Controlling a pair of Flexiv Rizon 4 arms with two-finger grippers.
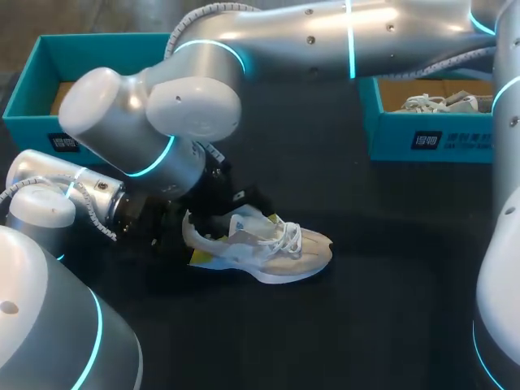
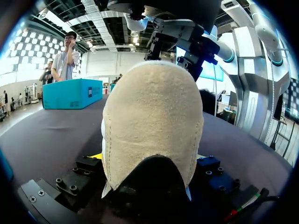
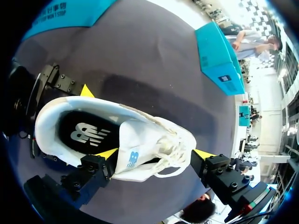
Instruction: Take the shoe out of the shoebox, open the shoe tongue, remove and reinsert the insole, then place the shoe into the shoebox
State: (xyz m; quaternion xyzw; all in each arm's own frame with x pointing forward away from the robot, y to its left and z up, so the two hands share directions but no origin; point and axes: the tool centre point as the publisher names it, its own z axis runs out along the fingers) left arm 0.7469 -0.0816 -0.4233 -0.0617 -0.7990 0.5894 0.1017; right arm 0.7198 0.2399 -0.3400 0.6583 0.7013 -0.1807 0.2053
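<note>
A cream and white sneaker (image 1: 268, 248) stands on its sole on the dark table, toe to the right. My left gripper (image 1: 188, 244) is at its heel, and in the left wrist view the suede heel (image 2: 152, 126) fills the space between the fingers, which touch it on both sides. My right arm reaches across from the right. Its gripper (image 3: 155, 154) hangs open over the shoe, fingers astride the tongue (image 3: 135, 149) and laces. The black insole (image 3: 86, 133) lies inside the shoe.
An open teal shoebox (image 1: 32, 81) stands at the back left. A second teal box (image 1: 422, 138) at the back right holds another white shoe (image 1: 431, 103). The right arm's long link spans the table's back.
</note>
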